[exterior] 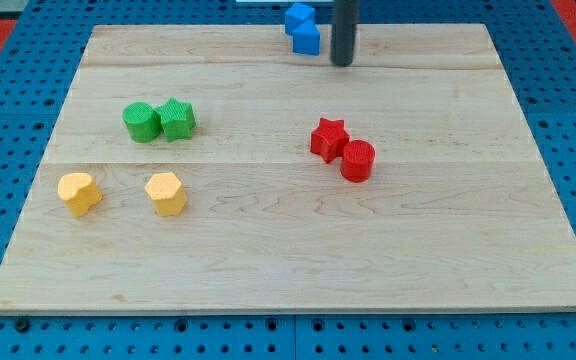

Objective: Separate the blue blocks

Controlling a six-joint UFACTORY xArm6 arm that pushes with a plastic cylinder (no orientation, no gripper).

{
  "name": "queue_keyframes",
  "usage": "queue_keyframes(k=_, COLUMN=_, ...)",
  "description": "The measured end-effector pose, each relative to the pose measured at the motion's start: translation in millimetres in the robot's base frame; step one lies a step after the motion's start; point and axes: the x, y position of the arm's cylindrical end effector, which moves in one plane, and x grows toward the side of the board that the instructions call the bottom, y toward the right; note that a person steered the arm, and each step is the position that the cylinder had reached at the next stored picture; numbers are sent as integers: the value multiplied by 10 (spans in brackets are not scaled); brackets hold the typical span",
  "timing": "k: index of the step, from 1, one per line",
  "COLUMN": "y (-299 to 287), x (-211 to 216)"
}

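Blue blocks (302,27) touch, my tip (342,63) just right.

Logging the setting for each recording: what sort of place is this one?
Probably a lab bench for push tests: a wooden board lies on a blue pegboard, with small coloured blocks on it and my tip just right of the blue blocks at the view's top.

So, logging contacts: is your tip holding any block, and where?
Nothing held. My tip stands just right of the two blue blocks, apart from them.
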Motion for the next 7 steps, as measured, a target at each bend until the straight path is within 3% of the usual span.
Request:
queue_keyframes(k=1, y=17, x=-422)
queue_keyframes(k=4, y=-591, x=-422)
queue_keyframes(k=7, y=-604, x=-324)
